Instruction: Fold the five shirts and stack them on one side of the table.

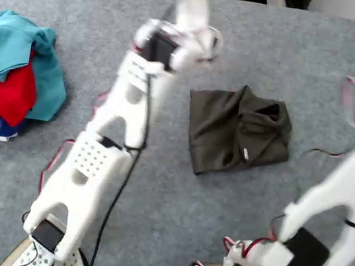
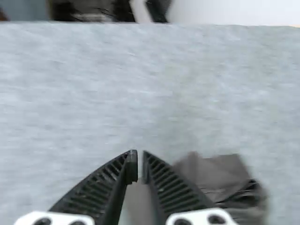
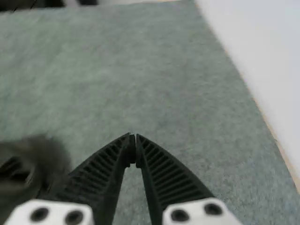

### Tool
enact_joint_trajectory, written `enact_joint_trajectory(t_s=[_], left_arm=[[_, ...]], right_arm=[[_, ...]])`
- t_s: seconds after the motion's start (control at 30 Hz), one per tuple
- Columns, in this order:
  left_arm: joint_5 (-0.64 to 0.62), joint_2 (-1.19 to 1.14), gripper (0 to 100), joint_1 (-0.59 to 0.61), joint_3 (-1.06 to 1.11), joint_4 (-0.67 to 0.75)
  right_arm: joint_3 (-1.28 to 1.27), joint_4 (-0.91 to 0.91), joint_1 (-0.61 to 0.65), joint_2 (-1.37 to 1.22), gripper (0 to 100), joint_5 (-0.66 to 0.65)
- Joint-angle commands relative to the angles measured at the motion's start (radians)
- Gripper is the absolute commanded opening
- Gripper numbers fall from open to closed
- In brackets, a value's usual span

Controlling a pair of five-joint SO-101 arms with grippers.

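Centre of frame: dark shirt (image 1: 238,132), roughly folded; left edge: shirt pile (image 1: 9,74). The left gripper (image 2: 139,164) and right gripper (image 3: 132,147) are closed, empty, over grey table (image 1: 276,54).

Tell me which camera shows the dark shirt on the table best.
The high view: there the dark shirt is seen whole, roughly folded. The left wrist view catches just one part of it, and the right wrist view a small corner.

high: above, looking down on table (image 1: 220,206) | wrists: above tabletop, looking down at a slant | shared: dark shirt (image 1: 238,132)
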State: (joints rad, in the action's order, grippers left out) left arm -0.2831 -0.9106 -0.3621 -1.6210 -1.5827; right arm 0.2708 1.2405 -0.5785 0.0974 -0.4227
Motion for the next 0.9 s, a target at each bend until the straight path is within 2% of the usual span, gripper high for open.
enact_joint_trajectory(t_s=[0.0, 0.17, 0.27, 0.37, 0.5, 0.57, 0.63, 0.87], left_arm=[[0.104, 0.092, 3, 0.071, -0.044, -0.155], [0.196, 0.094, 3, 0.173, 0.016, -0.183], [0.239, 0.121, 3, 0.191, 0.111, -0.189], [0.238, 0.239, 3, 0.182, 0.375, -0.189], [0.204, 0.532, 3, 0.163, 0.812, -0.160], [0.203, 0.664, 3, 0.166, 1.027, -0.084], [0.203, 0.767, 3, 0.179, 1.264, 0.048], [0.199, 0.927, 3, 0.222, 1.991, 0.661]], right_arm=[[0.008, 0.181, 0.178, 0.054, 1.5, -0.150], [-0.087, 0.221, 0.384, -0.002, 1.5, -0.166], [-0.102, 0.219, 0.486, -0.074, 1.5, -0.166], [-0.094, 0.222, 0.554, -0.176, 1.5, -0.166], [-0.051, 0.224, 0.575, -0.298, 1.5, -0.166], [-0.016, 0.224, 0.575, -0.354, 1.5, -0.166], [0.013, 0.224, 0.577, -0.409, 1.5, -0.166], [0.157, 0.221, 0.549, -0.604, 1.5, -0.166]])
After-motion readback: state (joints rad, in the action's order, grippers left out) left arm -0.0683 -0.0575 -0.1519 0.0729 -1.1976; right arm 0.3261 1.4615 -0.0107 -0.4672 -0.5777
